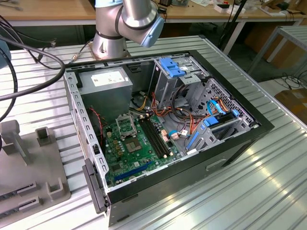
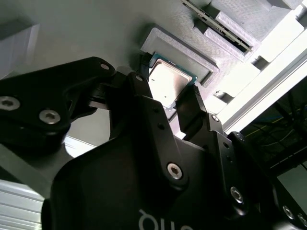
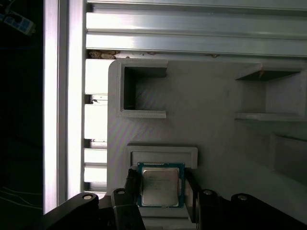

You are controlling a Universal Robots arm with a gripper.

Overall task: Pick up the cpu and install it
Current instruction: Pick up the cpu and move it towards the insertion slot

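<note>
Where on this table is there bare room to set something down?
The ribbed table is bare on the exterior view's right of the computer case. A narrower bare strip lies between the case and the grey fixture tray. Inside the case, cables crowd it; on the tray, the end effector sits at the cpu.

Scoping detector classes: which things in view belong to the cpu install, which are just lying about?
Job: small silvery square cpu; black gripper around it; grey plastic fixture tray holding it; metal-framed socket on green board.
Lying about: grey power-supply box; blue plastic drive bracket; black cables.
</note>
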